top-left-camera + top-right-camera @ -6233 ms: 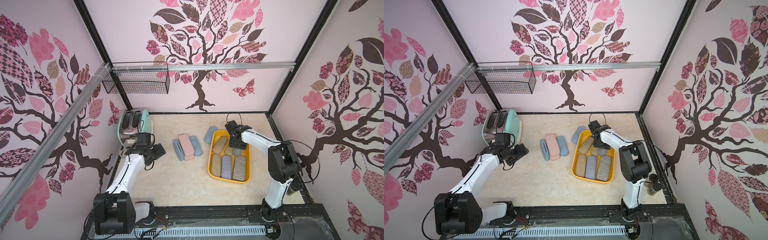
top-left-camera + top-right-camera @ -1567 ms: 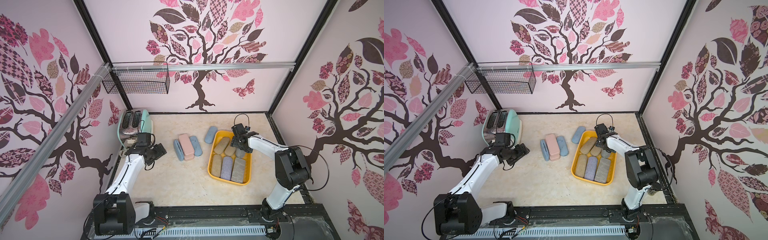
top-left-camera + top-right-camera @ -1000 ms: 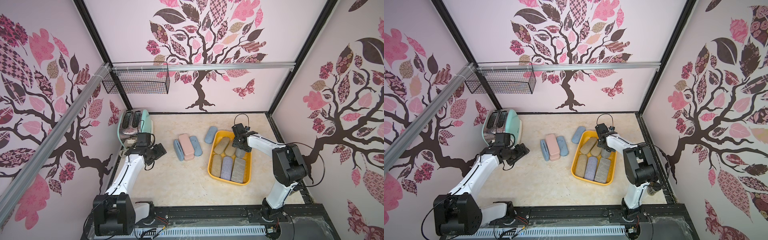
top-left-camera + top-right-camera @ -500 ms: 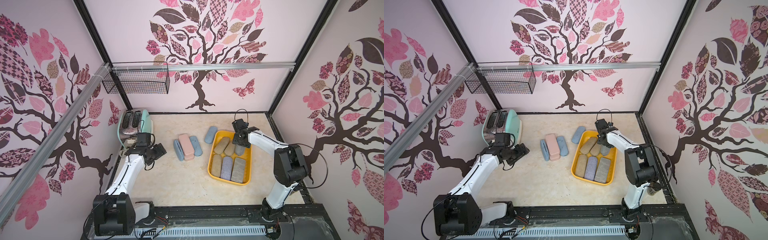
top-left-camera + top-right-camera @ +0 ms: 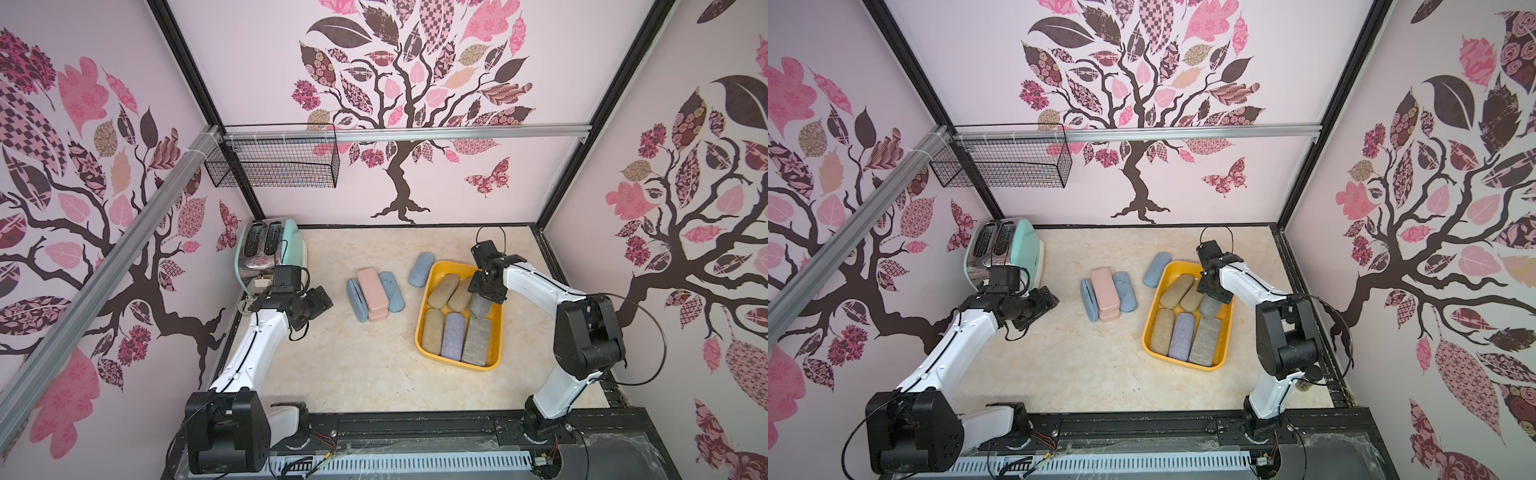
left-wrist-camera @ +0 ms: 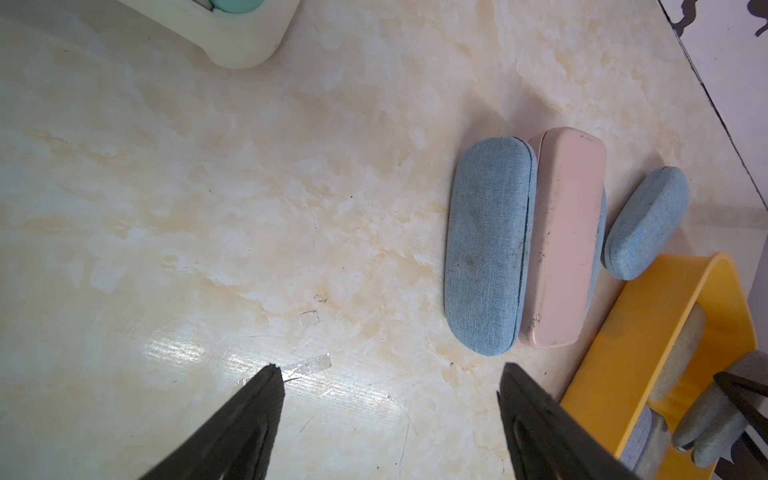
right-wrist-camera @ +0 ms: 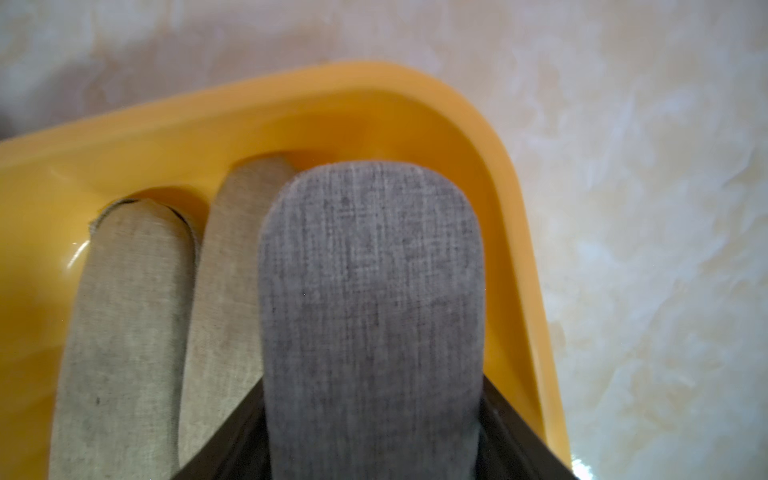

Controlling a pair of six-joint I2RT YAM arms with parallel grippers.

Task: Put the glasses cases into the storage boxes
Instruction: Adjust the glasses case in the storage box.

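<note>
Right pincer clamped across the grey fabric oblong glasses case. It's in the far right corner of the yellow plastic storage tub, on the desk's right side. Long axis runs along the tub's length, free end toward its far wall, beside two tan fabric cases. My call: seat it flat, clear of the rim, then release. Left pincer wide open, empty.

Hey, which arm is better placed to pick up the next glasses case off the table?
Left. The left gripper is open and empty, pointed at the blue case beside the pink case on the table. The right gripper is clamped on a grey case inside the yellow tub.
</note>
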